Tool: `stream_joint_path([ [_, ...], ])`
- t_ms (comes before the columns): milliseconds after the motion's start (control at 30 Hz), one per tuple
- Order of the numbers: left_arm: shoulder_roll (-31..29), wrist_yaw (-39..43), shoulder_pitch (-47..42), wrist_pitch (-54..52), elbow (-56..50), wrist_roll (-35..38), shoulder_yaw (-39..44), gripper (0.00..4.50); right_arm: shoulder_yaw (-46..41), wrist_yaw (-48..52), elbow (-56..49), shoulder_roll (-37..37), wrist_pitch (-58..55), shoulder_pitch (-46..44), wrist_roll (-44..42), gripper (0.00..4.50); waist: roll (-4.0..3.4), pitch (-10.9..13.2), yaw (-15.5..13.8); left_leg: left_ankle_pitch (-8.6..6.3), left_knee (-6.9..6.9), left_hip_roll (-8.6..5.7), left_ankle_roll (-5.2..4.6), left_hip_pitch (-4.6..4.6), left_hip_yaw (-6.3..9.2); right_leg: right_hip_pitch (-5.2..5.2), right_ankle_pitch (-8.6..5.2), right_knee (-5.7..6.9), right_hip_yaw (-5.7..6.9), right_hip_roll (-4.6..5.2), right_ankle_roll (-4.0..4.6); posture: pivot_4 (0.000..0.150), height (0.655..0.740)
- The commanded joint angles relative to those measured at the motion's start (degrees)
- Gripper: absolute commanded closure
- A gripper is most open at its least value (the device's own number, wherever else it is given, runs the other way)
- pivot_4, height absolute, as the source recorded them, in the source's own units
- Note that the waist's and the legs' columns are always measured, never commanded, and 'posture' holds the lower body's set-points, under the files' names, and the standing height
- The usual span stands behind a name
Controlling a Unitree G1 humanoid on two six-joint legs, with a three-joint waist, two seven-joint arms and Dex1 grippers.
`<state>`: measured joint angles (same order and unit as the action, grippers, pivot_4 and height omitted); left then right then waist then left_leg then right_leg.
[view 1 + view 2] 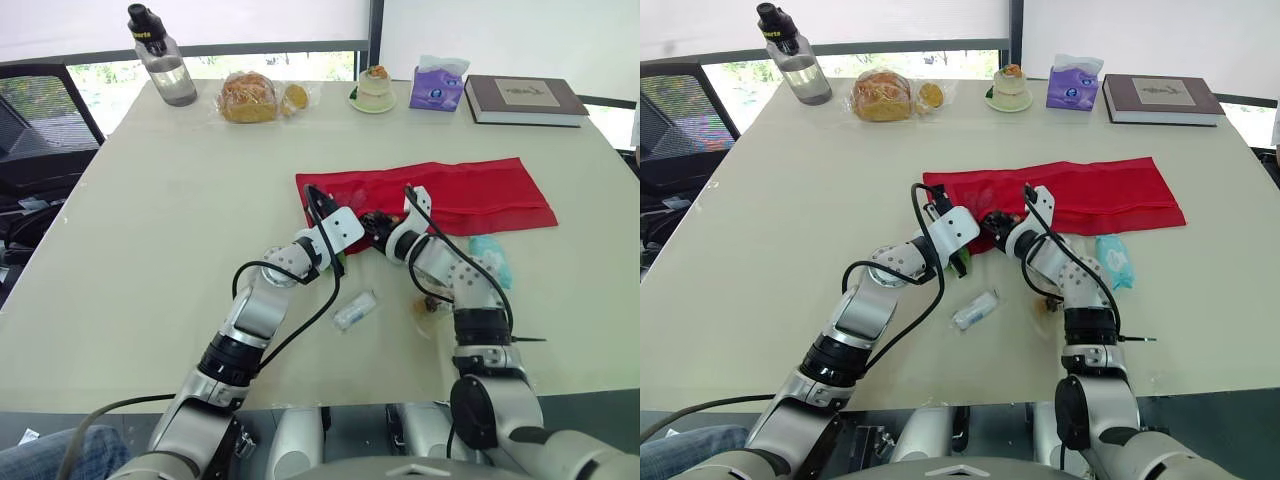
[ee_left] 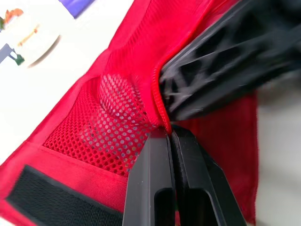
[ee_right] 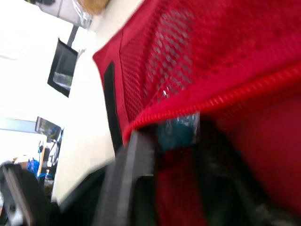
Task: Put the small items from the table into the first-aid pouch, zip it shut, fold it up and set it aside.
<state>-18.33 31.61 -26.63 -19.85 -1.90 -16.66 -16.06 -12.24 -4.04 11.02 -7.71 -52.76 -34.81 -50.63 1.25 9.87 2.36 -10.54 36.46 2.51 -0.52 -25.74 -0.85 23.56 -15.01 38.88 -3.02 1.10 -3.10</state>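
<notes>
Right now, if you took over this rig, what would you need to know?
Left hand shut on the zipper edge of the red first-aid pouch. Right hand at the pouch mouth beside it; grip unclear. Pouch lies spread out, not zipped. On the table: clear tube, teal packet, small brownish item by the right arm. To do: load those, zip, fold, set aside.

An office or meeting room: a broad pale desk (image 1: 150, 250), a black mesh office chair (image 1: 40, 120) beside its left edge, roller blinds (image 1: 230, 20) lowered behind its far edge, a hardcover book (image 1: 525, 98) at its far right corner
</notes>
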Motion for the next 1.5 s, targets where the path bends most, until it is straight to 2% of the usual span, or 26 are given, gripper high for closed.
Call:
stream_joint_path([
  [33,0.4,0.4,-0.7,1.9,-0.4,1.0,-0.8,4.5,0.4,-0.9,-5.3,-1.0,-3.7,1.5,-1.9,1.6,0.0,0.0,0.0,0.0,0.0,0.0,0.0,0.01,0.0,0.0,0.0,0.01,0.0,0.0,0.0,0.15,0.74],
  [100,0.3,0.4,-1.0,2.2,0.1,1.2,-0.5,4.5,-0.8,-2.2,-7.9,-0.9,-5.4,2.9,-3.3,0.63,0.0,0.0,-0.2,0.0,0.0,0.0,0.0,0.03,0.0,-0.01,0.0,0.02,0.0,0.0,0.0,0.15,0.74],
  [500,-2.1,0.2,-2.5,4.3,3.6,2.9,2.0,4.5,-4.9,-7.5,-17.4,0.6,-10.9,7.5,-11.0,0.63,0.0,0.0,0.0,0.0,0.01,0.0,0.0,0.01,0.0,0.0,0.0,0.01,0.0,0.0,0.0,0.15,0.74],
  [700,-4.5,0.0,-4.0,5.3,6.7,4.9,5.1,4.5,-6.1,-6.0,-21.4,4.1,-9.2,8.8,-12.4,0.63,0.0,0.0,0.1,0.0,0.01,0.0,0.0,0.01,0.01,0.01,0.0,0.01,0.0,-0.02,0.0,0.15,0.74],
  [867,-7.0,1.3,-3.9,7.2,7.9,6.4,6.8,4.5,-3.7,1.2,-26.5,8.8,-6.2,10.5,-11.1,0.63,0.0,0.0,0.0,0.0,0.0,0.0,0.0,0.0,-0.02,0.01,-0.01,-0.02,-0.02,-0.02,-0.01,0.15,0.74],
  [967,-8.6,2.6,-2.7,7.3,7.1,8.4,8.4,4.5,-1.0,9.1,-31.5,14.3,-2.8,13.9,-8.3,0.63,-0.01,0.0,0.0,0.0,-0.01,0.01,0.0,0.0,-0.02,0.02,-0.01,-0.04,-0.02,-0.02,-0.01,0.15,0.74],
  [1167,-12.0,7.1,0.5,7.0,6.0,14.3,12.6,4.5,5.4,24.2,-39.4,27.5,8.8,21.9,3.6,0.63,0.0,0.0,0.1,0.0,-0.03,0.02,0.0,0.01,-0.07,0.02,-0.02,-0.06,-0.05,-0.01,-0.01,0.15,0.74],
  [1300,-12.7,12.0,1.1,3.0,6.6,23.0,17.6,4.5,8.9,34.0,-43.0,36.1,16.5,26.7,11.0,0.63,0.02,0.0,0.0,0.0,-0.01,0.07,0.0,0.04,-0.05,0.02,-0.02,-0.03,-0.02,-0.05,-0.01,0.15,0.74],
  [1500,-14.2,17.1,-0.2,0.2,9.7,29.3,20.7,4.5,10.6,38.5,-44.3,39.3,22.7,28.6,15.9,0.63,0.03,0.0,-0.1,0.0,0.03,0.07,0.0,0.05,-0.07,0.01,-0.03,-0.03,-0.03,-0.06,-0.03,0.15,0.74],
])
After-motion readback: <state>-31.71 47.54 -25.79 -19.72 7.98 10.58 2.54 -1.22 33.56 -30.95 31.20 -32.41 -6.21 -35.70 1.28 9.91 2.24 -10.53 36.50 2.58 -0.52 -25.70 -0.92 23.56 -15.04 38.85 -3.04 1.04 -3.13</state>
